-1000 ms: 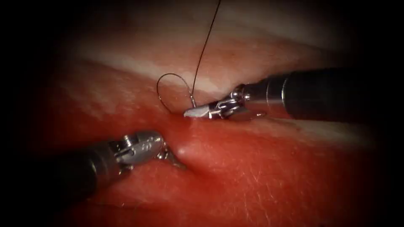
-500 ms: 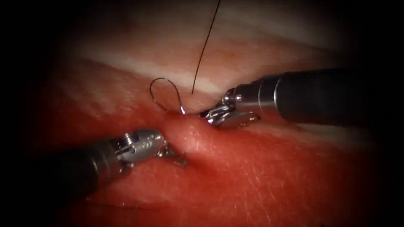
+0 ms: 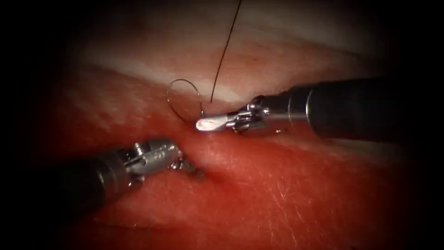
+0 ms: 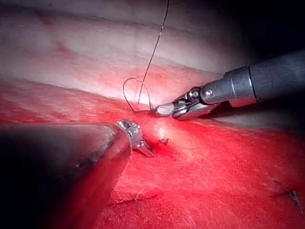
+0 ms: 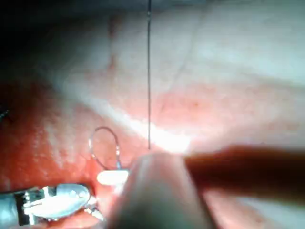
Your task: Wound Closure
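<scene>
The thin curved needle (image 3: 181,81) stands as an arc over the cut in the tissue (image 3: 277,185). Its lower left end goes into the tissue beside the cut; its tail end rises near the right tool's tip. My right tool (image 3: 209,123) comes in from the right with its jaws slightly apart at that tail end; I see no grip on the needle (image 4: 135,79). Dark thread (image 3: 225,51) runs down from above toward the needle's tail. My left tool (image 3: 187,166) lies on the cut's left side, jaws shut on the tissue's edge, which bulges beside it.
The tissue around the cut is red. A pale fatty band (image 3: 138,69) crosses the tissue behind the needle. Short dark thread ends (image 4: 288,194) lie on the tissue away from the tools.
The right tool drew back and turned away from the needle's tail, then came forward to it again. The needle's arc rocked slightly. The left tool kept its hold and barely shifted.
</scene>
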